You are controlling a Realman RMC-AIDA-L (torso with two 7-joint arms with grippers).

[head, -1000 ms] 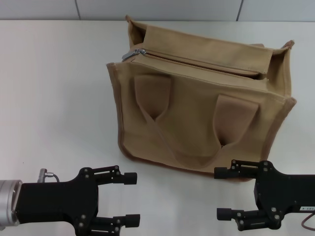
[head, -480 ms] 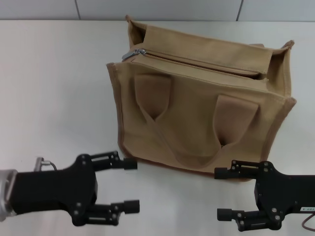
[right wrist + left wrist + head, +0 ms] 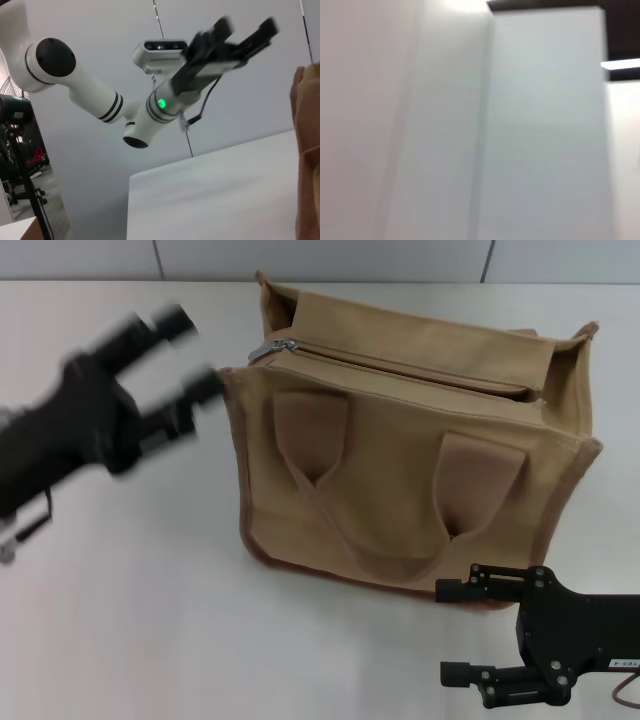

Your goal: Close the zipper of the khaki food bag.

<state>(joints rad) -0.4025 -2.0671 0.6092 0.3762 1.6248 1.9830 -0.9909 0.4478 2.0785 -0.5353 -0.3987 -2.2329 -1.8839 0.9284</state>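
The left hand [image 3: 190, 355] has swung from lower left to upper left, fingers spread, nearing the zipper [image 3: 283, 346] pull; right hand [image 3: 452, 632] parked open, lower right

I see a plain white desk [image 3: 120, 620] carrying just the khaki food bag [image 3: 410, 450], which stands upright near the far edge, right of centre.

A white tabletop [image 3: 120, 620] met a pale grey panelled wall [image 3: 320, 258] at 12 o'clock; dark stands [image 3: 20, 165] stood on the floor beyond.
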